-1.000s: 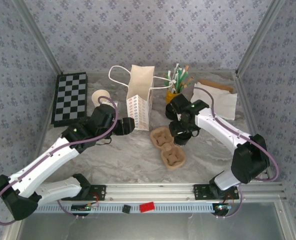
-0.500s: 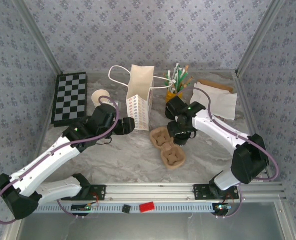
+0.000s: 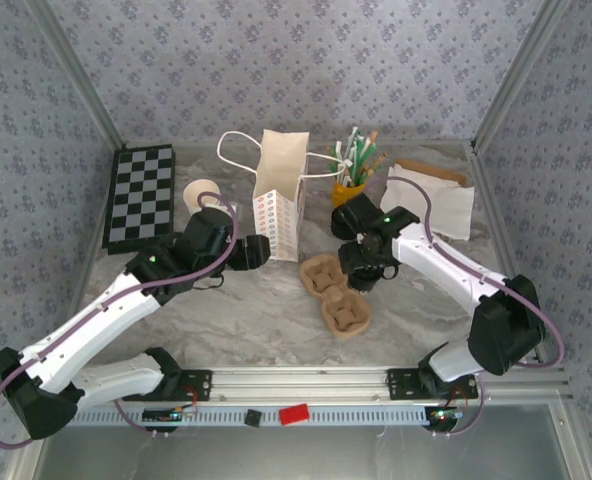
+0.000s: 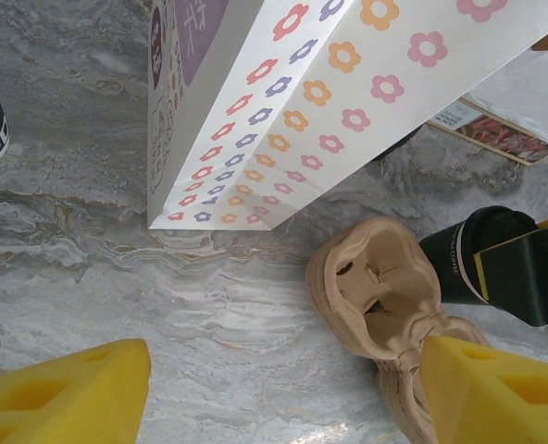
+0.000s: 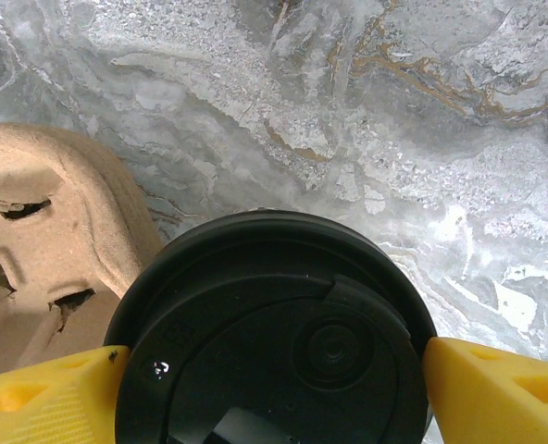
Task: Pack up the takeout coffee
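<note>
The bag (image 4: 292,102) is white with pink, orange, red and purple flowers, the table (image 5: 394,111) grey-white marble veined tan, the cup carrier (image 4: 385,287) pale brown, the takeout coffee (image 5: 265,324) black-lidded, the board (image 3: 141,195) chequered black and white, the walls (image 3: 276,60) blue-grey with a floral print

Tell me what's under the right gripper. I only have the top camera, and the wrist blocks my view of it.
Observer: The lidded takeout coffee sits between the fingers of the right gripper. I can't tell whether they are pressing on it.
Operator: Is it in the carrier?
Observer: No. The left wrist view shows it beside the cardboard carrier, and the pocket nearest the bag is empty.
Operator: And the left gripper?
Observer: The left gripper is open with nothing between its fingers. It faces the flowered paper bag.
</note>
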